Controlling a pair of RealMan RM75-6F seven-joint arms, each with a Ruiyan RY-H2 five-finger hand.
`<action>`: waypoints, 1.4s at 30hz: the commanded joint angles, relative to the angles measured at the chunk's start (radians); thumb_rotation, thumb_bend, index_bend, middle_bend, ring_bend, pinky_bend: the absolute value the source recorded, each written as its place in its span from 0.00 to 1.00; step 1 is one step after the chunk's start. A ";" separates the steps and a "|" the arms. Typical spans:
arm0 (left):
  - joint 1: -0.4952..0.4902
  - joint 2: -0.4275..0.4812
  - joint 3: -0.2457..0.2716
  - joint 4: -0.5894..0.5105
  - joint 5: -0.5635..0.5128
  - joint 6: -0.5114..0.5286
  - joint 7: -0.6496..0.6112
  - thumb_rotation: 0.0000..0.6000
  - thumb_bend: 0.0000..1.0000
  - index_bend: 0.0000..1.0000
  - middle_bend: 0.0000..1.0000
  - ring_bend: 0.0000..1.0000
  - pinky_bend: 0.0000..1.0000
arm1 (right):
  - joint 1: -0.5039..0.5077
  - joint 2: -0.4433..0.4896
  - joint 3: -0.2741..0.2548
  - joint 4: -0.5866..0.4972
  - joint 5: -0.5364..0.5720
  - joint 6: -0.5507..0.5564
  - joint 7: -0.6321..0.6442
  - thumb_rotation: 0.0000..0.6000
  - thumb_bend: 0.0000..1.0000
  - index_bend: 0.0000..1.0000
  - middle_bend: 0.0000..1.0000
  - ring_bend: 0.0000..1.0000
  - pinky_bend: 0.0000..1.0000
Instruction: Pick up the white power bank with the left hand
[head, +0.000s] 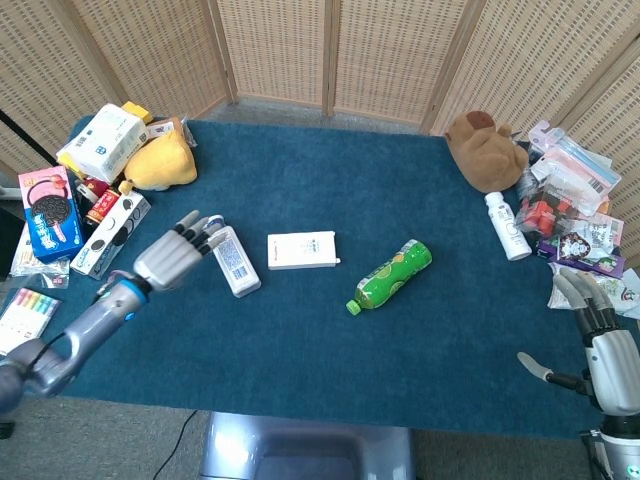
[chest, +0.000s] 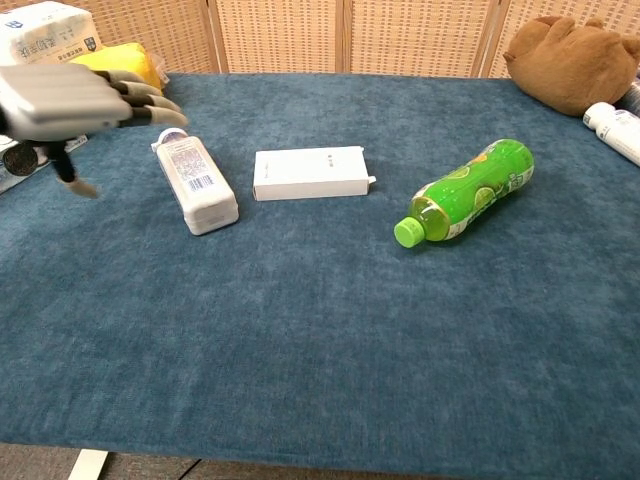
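Silver-grey left hand (head: 172, 259) with dark-jointed fingers, blue wrist ring, grey forearm; matching silver right hand (head: 606, 352), dark segmented fingers.

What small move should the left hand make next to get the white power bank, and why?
Probably carry the left hand further to its right, past the white lotion bottle, until it is above the white power bank. The hand is open and holds nothing, its fingers reach only the bottle's cap end, and the power bank lies flat beyond the bottle, untouched.
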 joint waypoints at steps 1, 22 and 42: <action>-0.064 -0.077 -0.017 0.072 -0.052 -0.067 0.033 1.00 0.00 0.00 0.00 0.00 0.00 | -0.002 0.009 0.011 0.003 0.019 0.001 0.021 1.00 0.09 0.00 0.00 0.00 0.00; -0.150 -0.271 0.038 0.265 -0.074 -0.015 0.025 1.00 0.00 0.93 0.93 0.87 0.94 | -0.016 0.031 0.022 -0.002 0.028 0.012 0.071 1.00 0.09 0.00 0.00 0.00 0.00; -0.133 0.129 -0.105 -0.242 -0.156 0.183 0.162 1.00 0.00 0.93 0.93 0.87 0.93 | -0.024 0.038 0.013 -0.021 -0.012 0.029 0.073 1.00 0.09 0.00 0.00 0.00 0.00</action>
